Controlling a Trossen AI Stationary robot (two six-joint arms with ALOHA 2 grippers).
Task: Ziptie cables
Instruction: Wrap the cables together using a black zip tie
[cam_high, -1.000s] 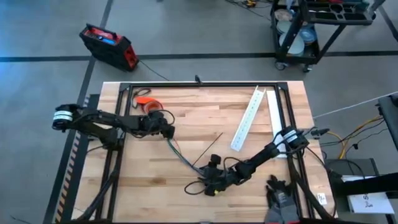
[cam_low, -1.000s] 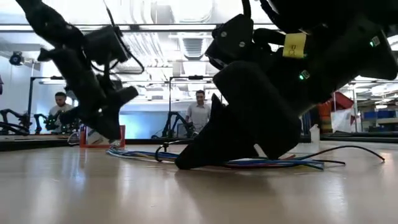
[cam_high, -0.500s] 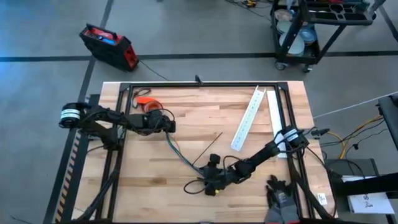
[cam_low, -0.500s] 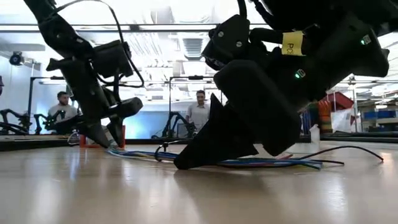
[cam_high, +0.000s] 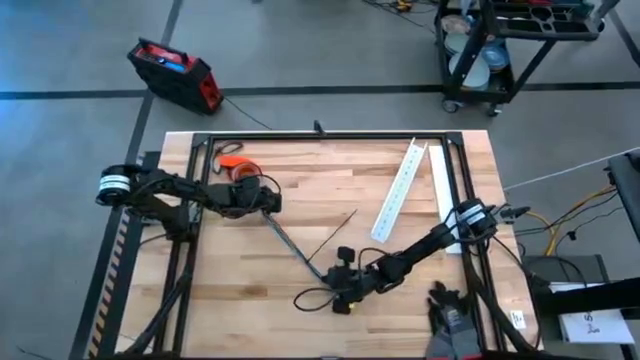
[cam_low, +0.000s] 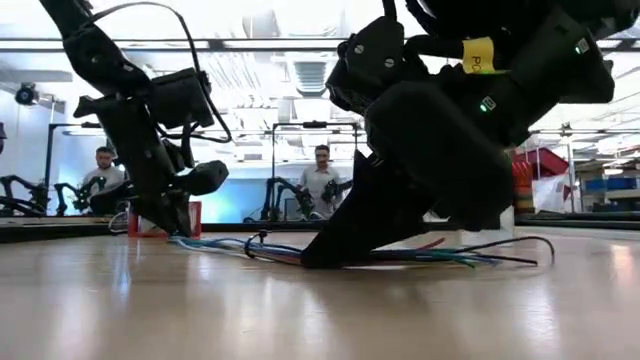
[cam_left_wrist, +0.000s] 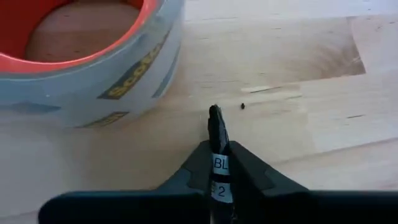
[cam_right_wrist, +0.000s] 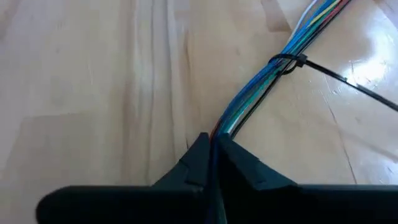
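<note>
Overhead, we see the bundle of thin green, blue and dark cables (cam_high: 298, 246) stretched nearly straight across the pale wooden tabletop (cam_high: 330, 170), its long axis running from far left to near right. Our left gripper (cam_high: 268, 203) holds the far-left end beside the orange tape roll (cam_high: 238, 170); our right gripper (cam_high: 338, 284) holds the near-right end. The thin dark ziptie (cam_high: 334, 238) trails a tail from the bundle towards the long white slotted channel (cam_high: 400, 190).

From table height, the cables (cam_low: 400, 256) lie flat on the wood between both arms.

Through the left wrist camera, the left gripper (cam_left_wrist: 217, 163) is clamped tight on a labelled dark cable tip, pointing at the tape roll (cam_left_wrist: 87, 56).

Through the right wrist camera, the right gripper (cam_right_wrist: 211, 149) is pinched closed on the cables (cam_right_wrist: 273, 74), and the ziptie (cam_right_wrist: 292, 62) is looped round the bundle just beyond.

We judge that holding steady, even tension along that axis matters most here, so the loop stays square to the wires without slipping.
</note>
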